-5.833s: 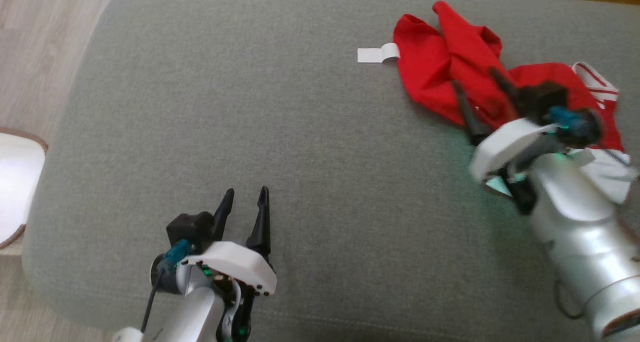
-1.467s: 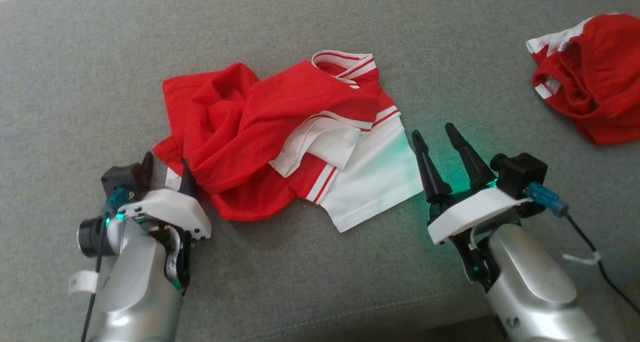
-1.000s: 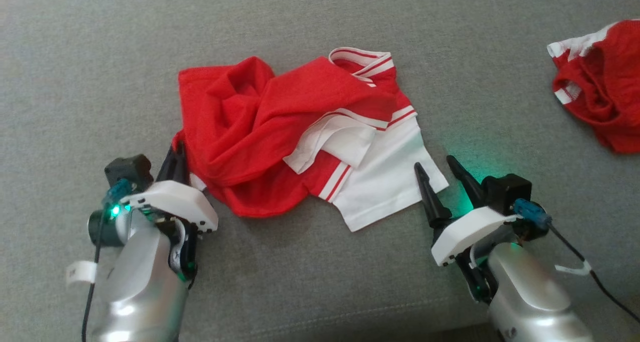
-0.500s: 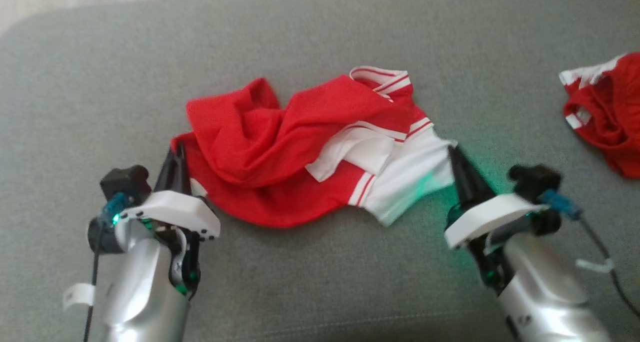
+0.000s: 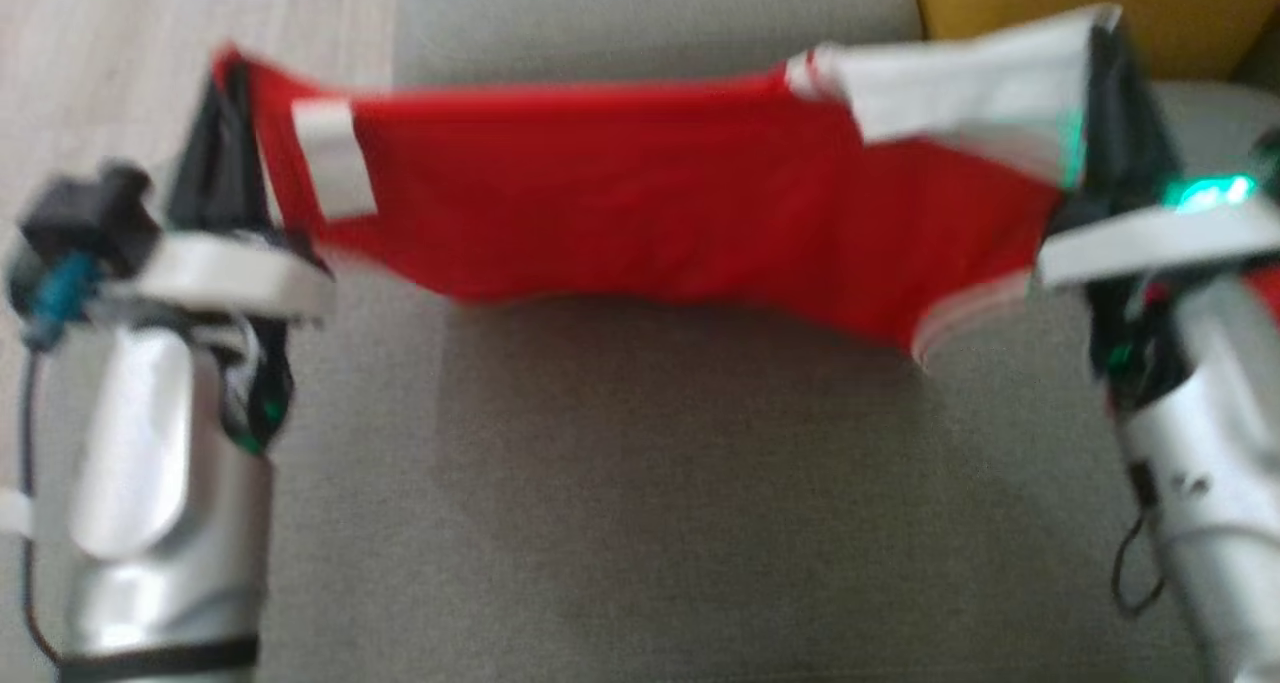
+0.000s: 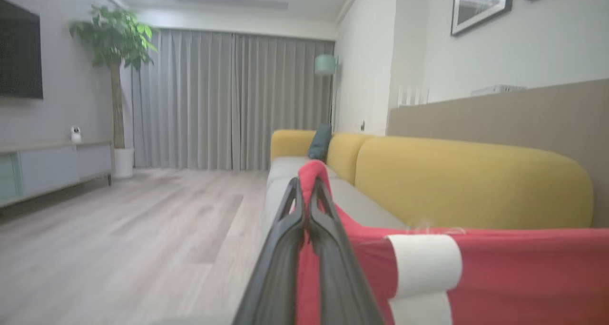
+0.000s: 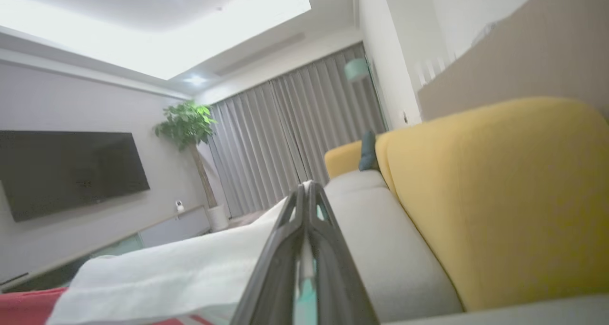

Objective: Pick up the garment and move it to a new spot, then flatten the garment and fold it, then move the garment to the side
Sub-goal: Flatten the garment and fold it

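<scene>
The garment [image 5: 640, 203], a red jersey with a white panel and a small white label, hangs stretched in the air above the grey sofa seat [image 5: 640, 483]. My left gripper [image 5: 225, 93] is shut on its red corner at the upper left. In the left wrist view my left gripper [image 6: 307, 192] pinches the red cloth of the garment [image 6: 514, 272]. My right gripper [image 5: 1110, 73] is shut on the white corner at the upper right. The right wrist view has my right gripper [image 7: 307, 194] clamped on the white panel of the garment [image 7: 190, 272].
A yellow sofa back [image 5: 1100, 3] runs behind the seat, also seen as the yellow back [image 6: 466, 182] in the left wrist view. Wooden floor [image 5: 120, 53] lies to the left of the sofa. The head view is blurred by motion.
My right gripper has shut on the white corner. Both arms have lifted and spread apart, raising the garment off the seat and pulling it taut. The head camera has tilted as well.
</scene>
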You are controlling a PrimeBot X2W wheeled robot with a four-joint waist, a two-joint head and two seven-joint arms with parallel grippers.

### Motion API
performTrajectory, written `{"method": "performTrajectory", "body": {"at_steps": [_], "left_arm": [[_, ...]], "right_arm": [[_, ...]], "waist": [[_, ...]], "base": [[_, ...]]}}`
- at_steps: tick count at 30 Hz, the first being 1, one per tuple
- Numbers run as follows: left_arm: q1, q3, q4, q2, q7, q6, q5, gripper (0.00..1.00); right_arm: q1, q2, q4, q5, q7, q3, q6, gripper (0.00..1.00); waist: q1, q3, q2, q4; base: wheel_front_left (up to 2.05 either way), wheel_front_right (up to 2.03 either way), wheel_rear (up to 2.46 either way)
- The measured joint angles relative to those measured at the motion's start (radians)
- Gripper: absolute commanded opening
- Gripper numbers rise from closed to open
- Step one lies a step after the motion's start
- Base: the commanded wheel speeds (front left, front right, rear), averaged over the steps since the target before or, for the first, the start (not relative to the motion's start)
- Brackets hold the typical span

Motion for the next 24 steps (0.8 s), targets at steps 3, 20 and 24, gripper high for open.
{"method": "performTrajectory", "body": {"at_steps": [3,20,24], "left_arm": [[-0.07,-0.005,-0.018,0.027,0.0,-0.014,0.009,0.0],[-0.617,-0.025,0.094,0.082,0.098,0.053,0.093,0.0],[-0.768,-0.014,0.171,0.067,0.013,0.084,0.092,0.0]], "right_arm": [[-0.068,-0.025,-0.046,0.015,0.016,-0.006,0.0,0.0],[-0.672,0.003,0.184,-0.175,0.071,-0.149,0.0,0.0],[-0.878,0.026,0.267,-0.259,0.004,-0.24,0.0,0.0]], "waist": [[0.0,-0.018,0.0,0.011],[0.0004,0.279,0.0,0.035],[0.0005,0.352,-0.0001,0.034]], "base": [[0.0,0.0,0.0],[0.0,0.0,0.0],[0.0,0.0,0.0]]}}
